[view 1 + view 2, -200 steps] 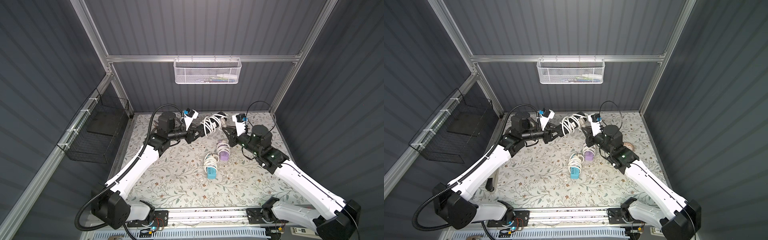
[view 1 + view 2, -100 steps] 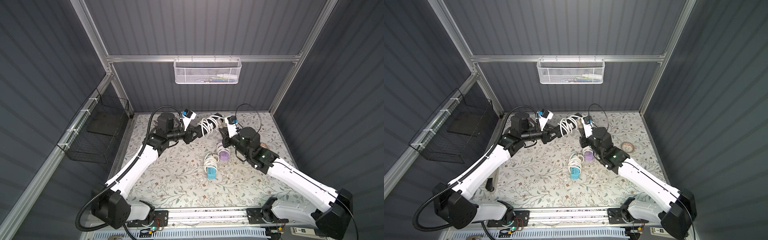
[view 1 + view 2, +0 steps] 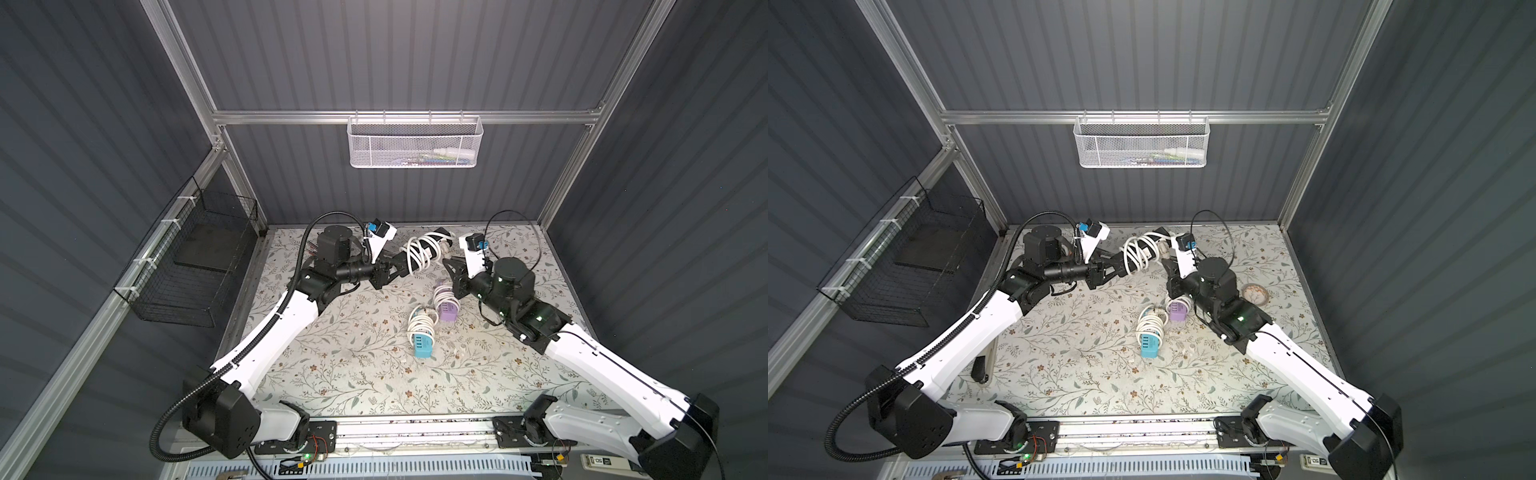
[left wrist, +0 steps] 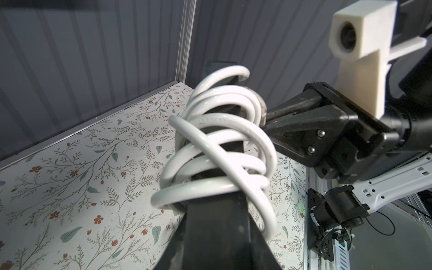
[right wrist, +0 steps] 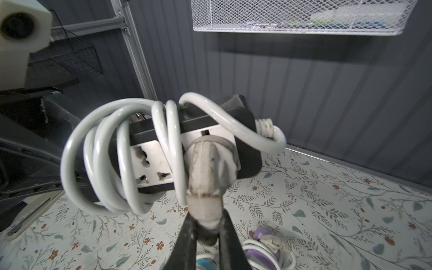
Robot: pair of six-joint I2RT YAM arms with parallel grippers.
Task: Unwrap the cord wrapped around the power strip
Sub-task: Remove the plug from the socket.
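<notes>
A black power strip (image 5: 149,161) with a white socket face hangs in the air above the rear of the floral-patterned tabletop (image 3: 332,353), stretched between two robot arms, as seen in both top views. A thick white cord (image 5: 93,152) is wound around the strip in several loose, overlapping loops, with most of them bunched toward the left arm's end. One loop crosses diagonally over the others in the left wrist view. The cord leaves the strip's far end through a ribbed collar and curls back across the socket face. Its scuffed, greyish plug (image 5: 205,168) sits against that face. The left claw (image 3: 399,266) is clamped on one end of the strip. The right claw (image 5: 207,236) is closed on the base of the plug, one black finger on each side. On the tabletop, below the strip and nearer the front, lie a blue adapter (image 3: 424,347) and a purple adapter (image 3: 448,309), close together and each wound with its own white cord.
</notes>
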